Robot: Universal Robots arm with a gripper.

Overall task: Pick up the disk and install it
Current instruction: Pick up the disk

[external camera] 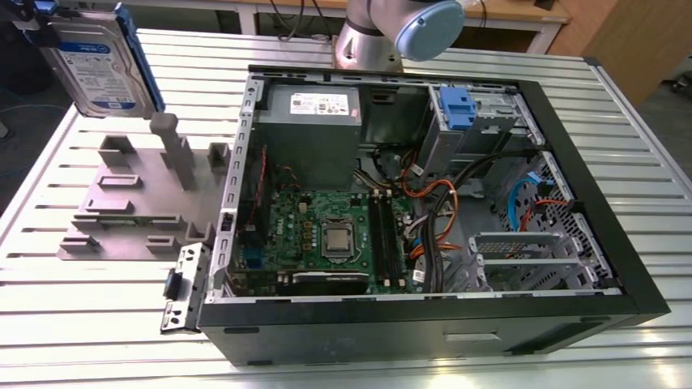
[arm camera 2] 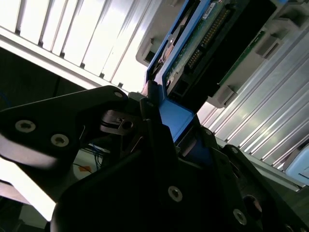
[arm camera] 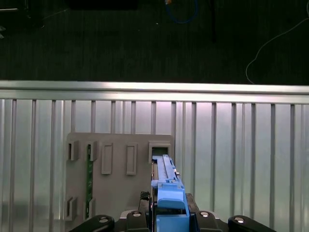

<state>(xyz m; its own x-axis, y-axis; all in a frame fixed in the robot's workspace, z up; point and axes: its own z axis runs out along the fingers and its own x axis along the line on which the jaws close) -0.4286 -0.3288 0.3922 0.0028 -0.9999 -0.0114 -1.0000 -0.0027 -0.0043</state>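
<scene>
Well, the disk [external camera: 103,69] hangs upright in the air at the exterior view's left, above the grey holding fixture [external camera: 130,203] that sits on the slatted metal surface [external camera: 87,324]. In both wrist views the jaws are clamped on the disk's blue carrier edge. The open computer case [external camera: 638,267] lies just beside the fixture, towards the exterior view's right.
</scene>
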